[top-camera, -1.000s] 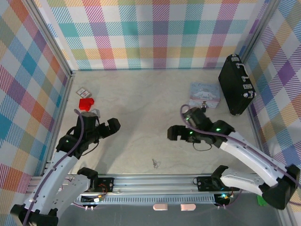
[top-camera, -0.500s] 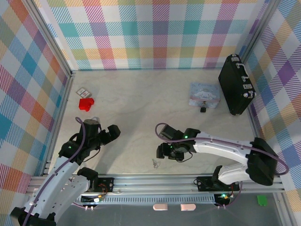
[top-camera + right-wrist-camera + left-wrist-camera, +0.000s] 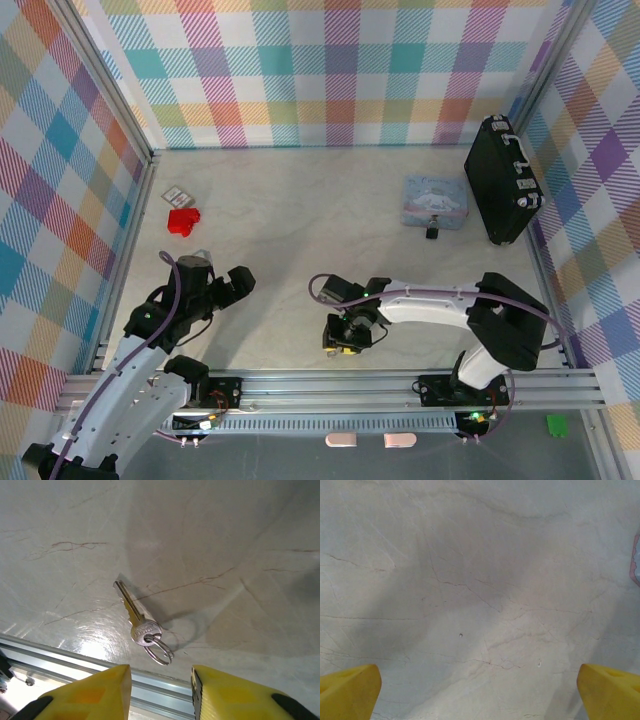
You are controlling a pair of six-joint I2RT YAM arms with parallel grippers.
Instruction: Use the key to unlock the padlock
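The silver key [image 3: 134, 612] lies flat on the pale table with a split ring [image 3: 160, 650] through its head, close to the near metal rail. My right gripper [image 3: 160, 692] hovers just above it, open; its yellow fingers [image 3: 85, 695] stand on either side of the ring without touching it. In the top view the right gripper [image 3: 343, 337] covers the key. The tiny dark padlock [image 3: 432, 232] rests far off at the back right, beside the pale blue tin [image 3: 435, 198]. My left gripper [image 3: 228, 284] is open over bare table, its yellow fingertips [image 3: 347, 690] wide apart.
A black case [image 3: 505, 180] stands against the right wall. A red block [image 3: 182, 220] and a small card [image 3: 175, 193] lie at the back left. The aluminium rail [image 3: 330, 385] runs along the near edge, right beside the key.
My right arm has swung from beside the blue tin down to the near edge and now sits over the key. The left gripper drew back slightly toward its base.
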